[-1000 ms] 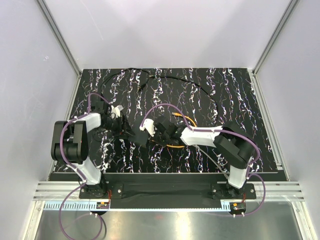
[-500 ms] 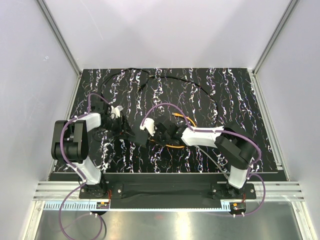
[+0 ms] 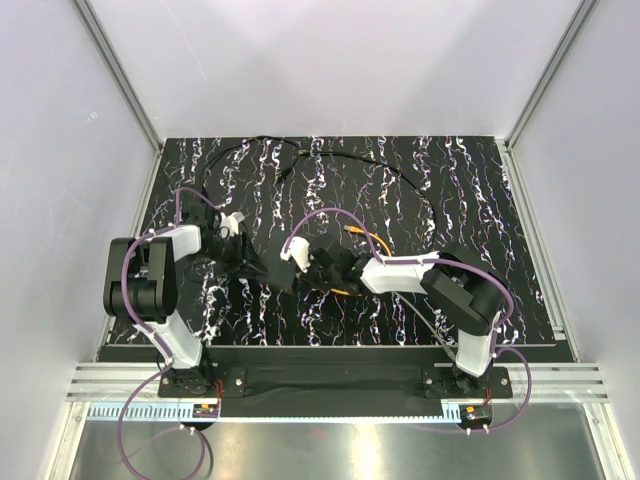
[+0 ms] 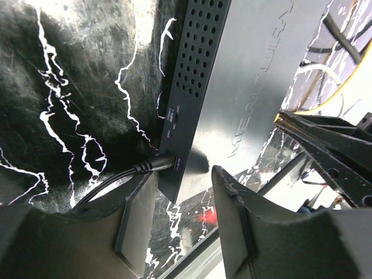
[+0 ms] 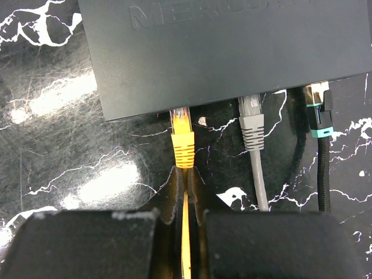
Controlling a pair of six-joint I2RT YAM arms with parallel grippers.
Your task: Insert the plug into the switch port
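The switch (image 5: 221, 52) is a flat matte-black box lying on the marbled mat. The yellow plug (image 5: 184, 142) points at a port (image 5: 179, 111) on the box's near edge, and its clear tip reaches into the opening. I cannot tell how deep it sits. My right gripper (image 5: 185, 186) is shut on the yellow cable just behind the plug; it also shows in the top view (image 3: 305, 268). My left gripper (image 4: 183, 174) is open, its fingers either side of the box's corner (image 4: 174, 186) by the perforated side. It shows in the top view (image 3: 250, 258) too.
A grey plug (image 5: 253, 125) and a black plug with a teal band (image 5: 318, 110) sit in ports to the right of the yellow one. A black power cord (image 4: 125, 172) is plugged in near my left finger. Loose yellow cable (image 3: 365, 237) and black cable (image 3: 400, 180) loop behind.
My right gripper has moved a little left toward the switch, carrying the yellow plug with it. The left gripper has barely shifted.
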